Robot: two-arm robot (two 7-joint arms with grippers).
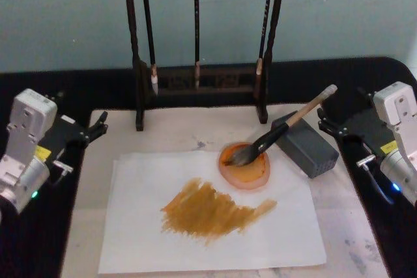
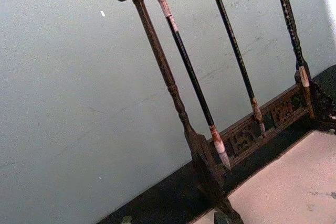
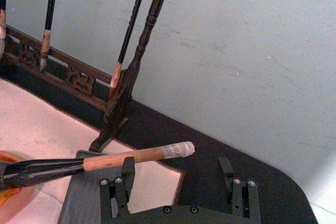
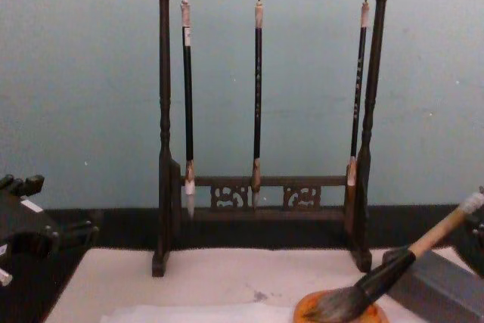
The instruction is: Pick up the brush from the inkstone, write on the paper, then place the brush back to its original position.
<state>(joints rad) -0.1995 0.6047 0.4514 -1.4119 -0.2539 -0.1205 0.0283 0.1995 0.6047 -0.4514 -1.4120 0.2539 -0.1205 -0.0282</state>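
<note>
leaning on the grey block [image 1: 313, 151], the brush [image 1: 287, 125] dips into the orange dish [image 1: 253, 175]. left gripper [image 1: 101, 124] and right gripper [image 3: 177, 169] sit wide, empty.

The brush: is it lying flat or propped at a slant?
Propped: the brush slants, tuft in the orange dish, shaft on the grey block, capped end raised.

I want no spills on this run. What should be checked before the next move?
1. Rest: brush tuft in the orange dish, shaft on the grey block: ok.
2. Nearer arm: right claw open beside the block, off the brush: ok.
3. Other arm: left claw open, parked left of the paper: ok.
4. Sheet lies flat: ok.
5. Sheet unmarked: not ok, an ochre smear crosses it.
6. Ink load on tuft: cannot tell.
</note>
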